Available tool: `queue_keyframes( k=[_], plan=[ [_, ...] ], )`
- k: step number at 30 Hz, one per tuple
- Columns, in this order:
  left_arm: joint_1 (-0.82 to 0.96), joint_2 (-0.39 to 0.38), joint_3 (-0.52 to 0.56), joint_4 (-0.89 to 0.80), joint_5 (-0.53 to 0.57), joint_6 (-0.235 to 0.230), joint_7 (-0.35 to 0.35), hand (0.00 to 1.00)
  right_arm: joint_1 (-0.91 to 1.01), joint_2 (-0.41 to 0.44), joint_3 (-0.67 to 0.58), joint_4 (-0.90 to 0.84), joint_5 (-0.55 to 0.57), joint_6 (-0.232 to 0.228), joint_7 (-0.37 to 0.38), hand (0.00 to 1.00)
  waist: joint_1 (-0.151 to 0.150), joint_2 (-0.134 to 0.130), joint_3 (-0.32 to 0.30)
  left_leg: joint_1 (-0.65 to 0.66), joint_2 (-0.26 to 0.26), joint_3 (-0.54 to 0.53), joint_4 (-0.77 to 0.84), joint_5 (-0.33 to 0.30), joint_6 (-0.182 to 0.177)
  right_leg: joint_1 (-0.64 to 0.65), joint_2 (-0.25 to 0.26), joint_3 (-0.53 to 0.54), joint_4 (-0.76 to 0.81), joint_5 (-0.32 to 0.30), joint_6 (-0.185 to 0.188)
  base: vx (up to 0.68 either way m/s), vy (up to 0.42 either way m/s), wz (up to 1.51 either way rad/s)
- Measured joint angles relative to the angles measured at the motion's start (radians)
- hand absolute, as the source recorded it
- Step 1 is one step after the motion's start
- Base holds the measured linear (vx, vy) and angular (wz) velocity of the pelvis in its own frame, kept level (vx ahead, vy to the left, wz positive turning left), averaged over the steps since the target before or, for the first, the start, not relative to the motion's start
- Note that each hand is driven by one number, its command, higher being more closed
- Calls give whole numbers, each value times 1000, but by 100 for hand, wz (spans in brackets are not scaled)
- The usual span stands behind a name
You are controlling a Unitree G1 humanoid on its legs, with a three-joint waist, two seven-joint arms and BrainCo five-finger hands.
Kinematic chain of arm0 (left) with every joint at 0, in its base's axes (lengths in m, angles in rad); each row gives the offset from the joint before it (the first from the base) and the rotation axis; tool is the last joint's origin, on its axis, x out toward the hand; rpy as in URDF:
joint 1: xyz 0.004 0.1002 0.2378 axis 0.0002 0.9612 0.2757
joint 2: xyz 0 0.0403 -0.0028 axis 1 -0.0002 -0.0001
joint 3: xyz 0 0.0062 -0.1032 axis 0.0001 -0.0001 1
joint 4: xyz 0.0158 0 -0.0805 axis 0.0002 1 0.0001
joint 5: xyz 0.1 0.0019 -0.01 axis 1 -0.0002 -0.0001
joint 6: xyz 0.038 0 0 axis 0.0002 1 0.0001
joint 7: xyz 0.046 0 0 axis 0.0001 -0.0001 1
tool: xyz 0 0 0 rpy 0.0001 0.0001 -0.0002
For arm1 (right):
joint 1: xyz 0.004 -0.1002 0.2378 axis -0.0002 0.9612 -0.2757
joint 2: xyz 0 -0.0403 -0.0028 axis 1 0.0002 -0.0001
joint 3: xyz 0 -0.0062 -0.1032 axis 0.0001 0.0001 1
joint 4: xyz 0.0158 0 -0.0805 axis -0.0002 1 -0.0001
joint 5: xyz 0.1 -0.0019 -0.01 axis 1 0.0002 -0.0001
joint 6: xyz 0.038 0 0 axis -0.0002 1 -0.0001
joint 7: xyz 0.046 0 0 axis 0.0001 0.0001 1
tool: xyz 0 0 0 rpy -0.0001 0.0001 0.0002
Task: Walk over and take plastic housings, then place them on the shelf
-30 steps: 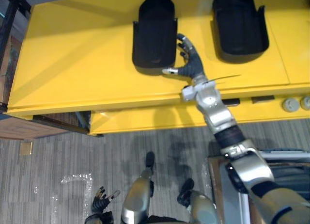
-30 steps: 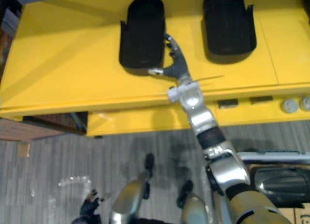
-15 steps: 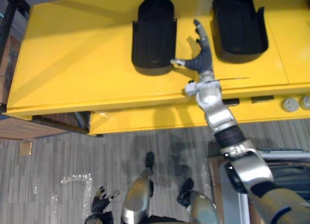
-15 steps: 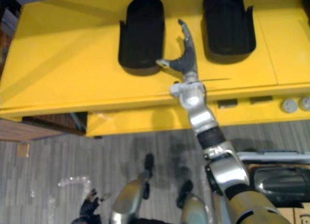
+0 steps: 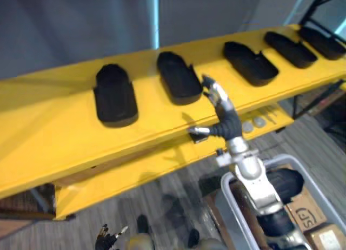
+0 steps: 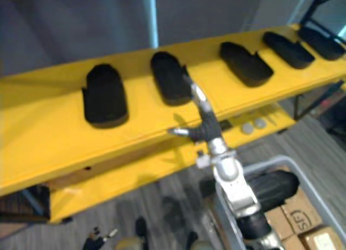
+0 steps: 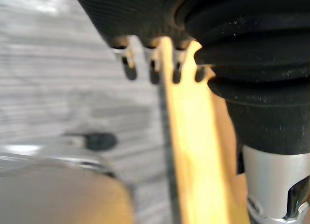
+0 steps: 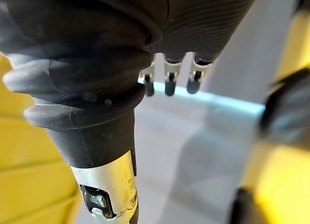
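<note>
1. The right hand (image 5: 220, 119) is raised in front of the yellow shelf (image 5: 65, 136), fingers straight and thumb out, holding nothing.
2. Five black housings (image 5: 113, 101) lie in a row on the shelf; the farthest is cut off at the edge.
3. The fingertips end just beside the second housing (image 5: 178, 77); contact cannot be made out.
4. Another dark housing (image 5: 284, 182) lies in the grey bin (image 5: 231, 198), partly hidden by the arm.
5. The left hand (image 5: 108, 239) hangs low over the floor, small, its fingers loosely spread and empty.

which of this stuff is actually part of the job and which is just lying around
Job: black plastic housings on the yellow shelf; right hand, open; grey bin with a dark housing inside.
Lying about: cardboard boxes; round grey discs on the lower ledge.
</note>
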Motion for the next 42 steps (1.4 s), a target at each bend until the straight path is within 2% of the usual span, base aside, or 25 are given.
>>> queue_keyframes(
  k=[3,6,8,12,14,16,17,20,23,26,28,29,31,34,36,37,39,41,42],
  plan=[
    [-14,-5,-1,26,31,16,2,0,135,39,-62,19,66,-1,-22,0,-17,10,-21,11,1,24,0,-9,-3,-1,0,24,-1,-1,5,-21,16,-22],
    [-20,-7,-5,31,93,55,0,0,222,116,-94,68,88,-11,-93,0,-41,10,-41,16,2,55,0,-21,-4,-12,-1,57,-5,-1,5,14,32,-32],
    [-35,10,-32,60,156,96,-5,0,283,194,-132,146,80,-13,-172,0,-56,9,-49,32,3,103,0,-31,-3,-25,-1,107,-4,10,14,56,38,-57],
    [-39,21,-83,70,233,145,-17,0,365,230,-189,238,79,-17,-244,0,-87,9,-50,86,3,196,0,-55,-7,-23,0,189,-3,21,11,52,43,-68],
    [-39,31,-113,88,265,178,-35,0,414,230,-217,276,100,-53,-240,0,-111,15,-52,119,9,266,1,-69,-16,-25,7,244,-14,40,15,77,46,-97],
    [-36,37,-127,102,263,202,-48,0,426,231,-223,292,127,-88,-200,0,-118,18,-54,152,23,350,1,-79,-28,-45,-5,209,-27,51,13,20,26,-144],
    [-31,44,-150,102,254,211,-45,0,426,230,-217,298,127,-113,-170,0,-118,22,-56,181,36,424,2,-87,-40,-54,-5,175,-32,99,14,-3,1,-151],
    [-46,55,-172,100,252,213,-35,0,427,218,-192,303,131,-133,-151,0,-148,29,-58,194,57,465,1,-86,-53,-58,21,198,-44,113,5,-16,-70,-60],
    [-60,49,-190,101,250,214,-37,0,422,209,-165,303,148,-138,-141,0,-148,53,-60,194,67,468,2,-84,-59,-58,30,197,-54,116,2,-44,-57,-3],
    [-52,34,-190,100,215,213,-47,0,412,197,-120,314,146,-151,-133,0,-131,68,-64,193,70,469,7,-89,-66,-61,38,210,-62,115,1,-29,-31,-9],
    [-39,35,-184,100,201,209,-48,0,375,194,-108,340,146,-152,-113,0,-118,63,-61,177,78,444,68,-117,-70,-62,39,224,-69,115,-2,-25,-13,-14],
    [-35,35,-180,101,191,208,-49,0,365,189,-107,341,146,-152,-112,0,-109,59,-59,164,86,396,105,-137,-59,-66,41,242,-69,114,-3,-30,-52,-40],
    [-9,17,-148,101,171,190,-48,0,299,143,-104,350,146,-159,-75,0,-86,68,-61,111,110,160,228,-225,-30,-85,59,303,-70,124,2,-30,-31,-70],
    [-10,11,-149,100,137,168,-47,0,221,100,-96,401,150,-170,-57,0,-54,79,-61,62,105,6,329,-320,-17,-114,65,373,-80,152,8,-28,117,-78],
    [-12,11,-151,100,145,151,-47,0,206,94,-96,411,168,-171,-58,0,-53,82,-60,46,95,-32,348,-369,-23,-130,63,390,-80,167,17,-68,163,-39],
    [-15,11,-153,100,149,142,-48,0,200,94,-94,412,167,-170,-71,0,-50,87,-57,47,82,-51,349,-391,-39,-142,60,407,-75,176,30,-96,223,-42],
    [-24,21,-151,99,159,127,-50,0,197,106,-82,414,167,-165,-100,0,-49,62,-24,38,48,-65,404,-429,-24,-168,43,441,-31,186,43,-143,255,-59],
    [-38,22,-148,97,177,123,-51,0,210,112,-83,414,176,-162,-116,0,-52,57,7,17,35,-58,498,-485,3,-202,40,467,19,198,60,-206,240,-76],
    [-41,24,-149,96,181,123,-51,0,214,116,-83,414,189,-162,-114,0,-53,52,11,17,32,-42,513,-493,10,-210,37,461,28,205,62,-223,190,-82]
  ],
)
